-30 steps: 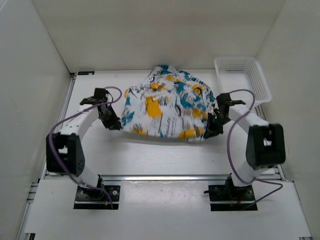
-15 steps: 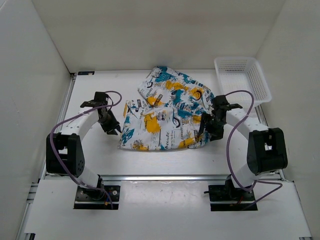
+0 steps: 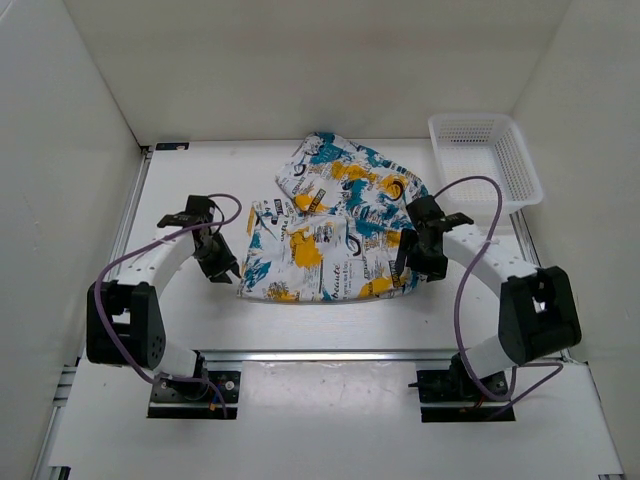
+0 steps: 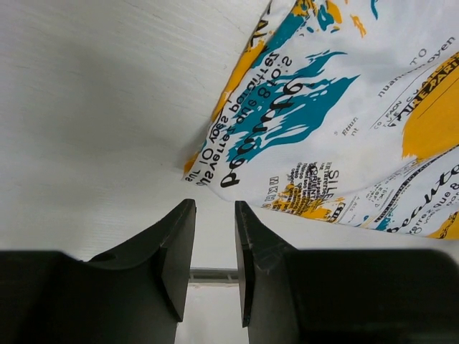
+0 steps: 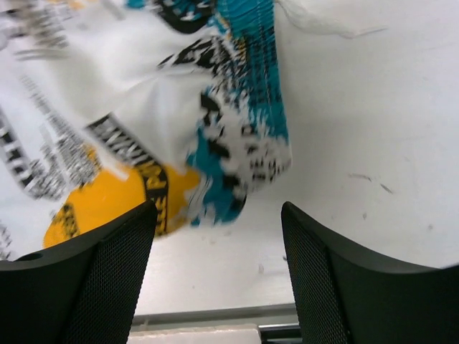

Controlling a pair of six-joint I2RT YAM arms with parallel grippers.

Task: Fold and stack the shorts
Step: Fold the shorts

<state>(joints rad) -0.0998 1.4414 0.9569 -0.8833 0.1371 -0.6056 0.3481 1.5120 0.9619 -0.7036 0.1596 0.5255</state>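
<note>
Left: the left tool hangs just beside the near-left corner of the shorts, clear of the cloth. In the left wrist view its fingers stand a narrow gap apart with nothing between them.

Centre: the shorts lie on the desk between the two tools. The near portion is spread fairly flat. A second portion lies askew behind it and overlaps its far edge. The cloth looks thin, soft and light. It is judged likely to drape, sag and bunch, so it cannot be pushed into shape. A hold at a single point would probably let the rest trail and twist. The better holds are a pinch at two outer points at once. One is the printed near-left corner seen in the left wrist view. The other is the teal gathered edge seen in the right wrist view, which may be a thicker elastic band and so a firmer bite.

Right: the right tool sits at the right edge of the shorts. Its fingers are spread wide and clamp nothing, and the cloth edge lies beyond the tips. A white mesh basket stands at the far right corner, apart from the shorts.
</note>
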